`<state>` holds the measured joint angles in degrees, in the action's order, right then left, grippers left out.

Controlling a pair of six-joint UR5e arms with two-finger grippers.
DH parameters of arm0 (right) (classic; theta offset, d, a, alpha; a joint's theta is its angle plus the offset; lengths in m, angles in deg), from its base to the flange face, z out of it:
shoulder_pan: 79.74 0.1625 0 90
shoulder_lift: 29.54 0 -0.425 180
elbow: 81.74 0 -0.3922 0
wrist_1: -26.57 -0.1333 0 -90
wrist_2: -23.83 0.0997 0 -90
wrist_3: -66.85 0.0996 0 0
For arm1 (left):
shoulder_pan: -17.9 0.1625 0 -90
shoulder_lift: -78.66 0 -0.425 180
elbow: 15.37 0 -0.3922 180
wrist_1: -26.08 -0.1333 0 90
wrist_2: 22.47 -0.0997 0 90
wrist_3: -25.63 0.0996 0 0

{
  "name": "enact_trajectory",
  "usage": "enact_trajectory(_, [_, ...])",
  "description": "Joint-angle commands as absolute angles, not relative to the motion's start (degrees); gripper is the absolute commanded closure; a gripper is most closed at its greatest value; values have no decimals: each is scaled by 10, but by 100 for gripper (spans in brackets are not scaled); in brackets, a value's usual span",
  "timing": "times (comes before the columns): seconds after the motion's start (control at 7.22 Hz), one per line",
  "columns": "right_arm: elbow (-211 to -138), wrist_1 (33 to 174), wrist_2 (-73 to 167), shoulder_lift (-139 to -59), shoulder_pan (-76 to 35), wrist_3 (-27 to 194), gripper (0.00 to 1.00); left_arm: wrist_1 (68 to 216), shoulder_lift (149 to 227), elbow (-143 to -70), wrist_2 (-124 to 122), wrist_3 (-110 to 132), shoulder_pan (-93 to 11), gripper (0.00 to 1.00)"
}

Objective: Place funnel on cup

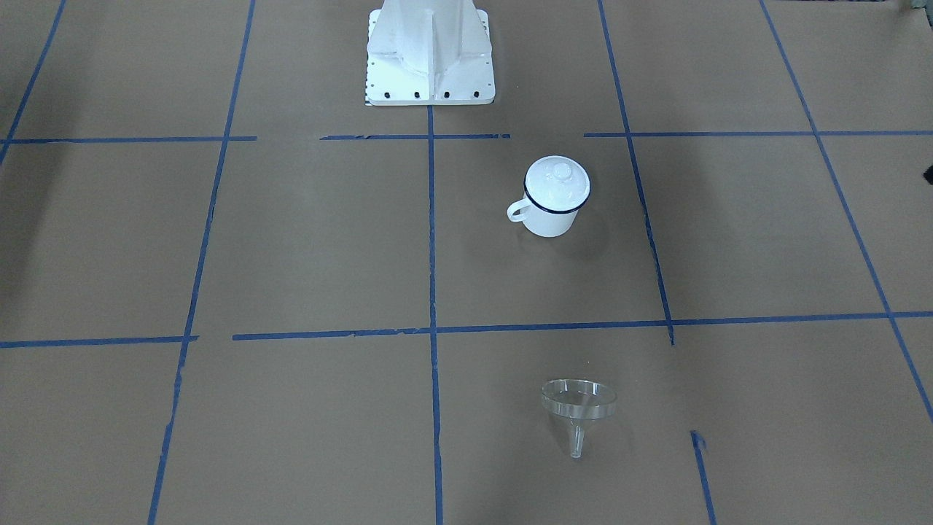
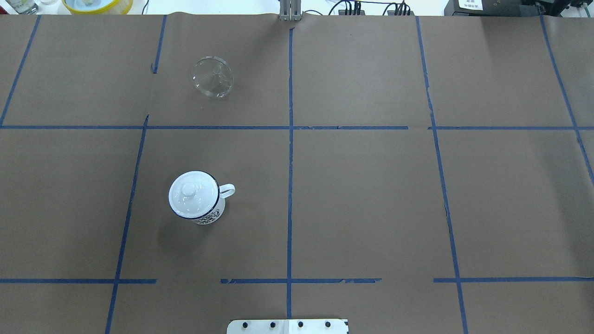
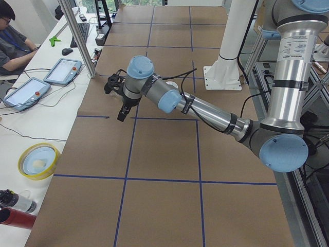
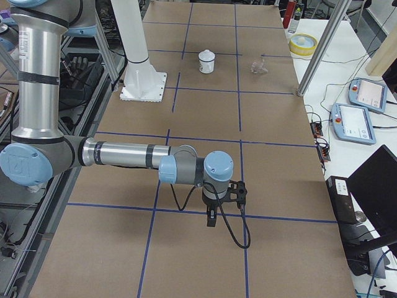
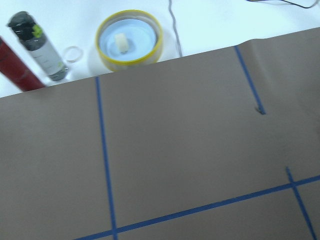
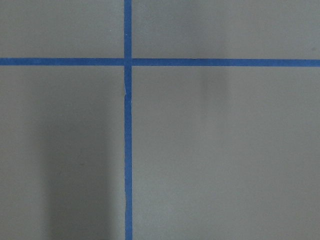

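The cup [image 2: 197,197] is a white enamel mug with a dark blue rim, upright left of the table's middle. A round white knobbed lid [image 2: 192,194] sits on it. It also shows in the front-facing view [image 1: 552,204] and the exterior right view [image 4: 206,61]. The clear funnel [image 2: 212,77] lies on its side near the far edge, also in the front-facing view [image 1: 578,405]. My left gripper [image 3: 122,114] hangs above the table's left end. My right gripper [image 4: 211,221] hangs above its right end. Both are far from the cup and funnel, and they are open.
A yellow-rimmed bowl [image 5: 129,40], a grey bottle [image 5: 37,47] and a red can [image 5: 15,67] stand off the brown paper beyond the far left edge. Teach pendants [image 3: 61,72] and an operator [image 3: 13,38] are along the far side. The white robot base [image 1: 430,65] stands mid-table at my side.
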<state>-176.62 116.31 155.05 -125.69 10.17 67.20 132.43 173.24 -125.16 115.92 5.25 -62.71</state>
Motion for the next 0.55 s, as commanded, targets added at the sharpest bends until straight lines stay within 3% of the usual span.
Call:
enact_trajectory(0.0, [-1767, 1163, 1551, -1257, 102, 672, 0, 1336, 1774, -1275, 1110, -166, -487, 0])
enact_trajectory(0.42, [-1767, 1163, 1551, -1257, 102, 672, 0, 1276, 1873, -1280, 973, -388, -297, 0])
